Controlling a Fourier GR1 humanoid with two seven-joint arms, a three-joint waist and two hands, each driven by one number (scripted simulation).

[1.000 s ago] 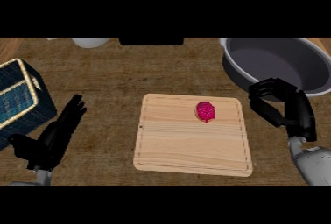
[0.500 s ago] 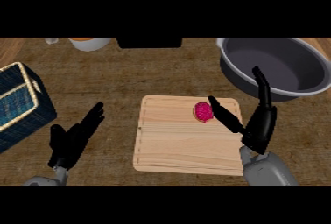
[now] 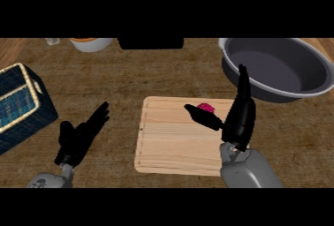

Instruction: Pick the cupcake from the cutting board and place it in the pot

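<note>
Hovering at centre right: right hand point(image 3: 238, 121), fingers straight, thumb splayed just beside pink cupcake point(image 3: 206, 107) on cutting board point(image 3: 173, 145), upper right part. Left hand point(image 3: 79, 139), lower left: fingers spread, resting. Best practice: close thumb and fingers around cupcake before lifting toward pot point(image 3: 280, 66), upper right.

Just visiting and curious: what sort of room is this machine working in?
Most likely a kitchen counter: a pale wooden cutting board carrying a pink cupcake, and a big grey metal pot on a brown wood-grain worktop.
</note>
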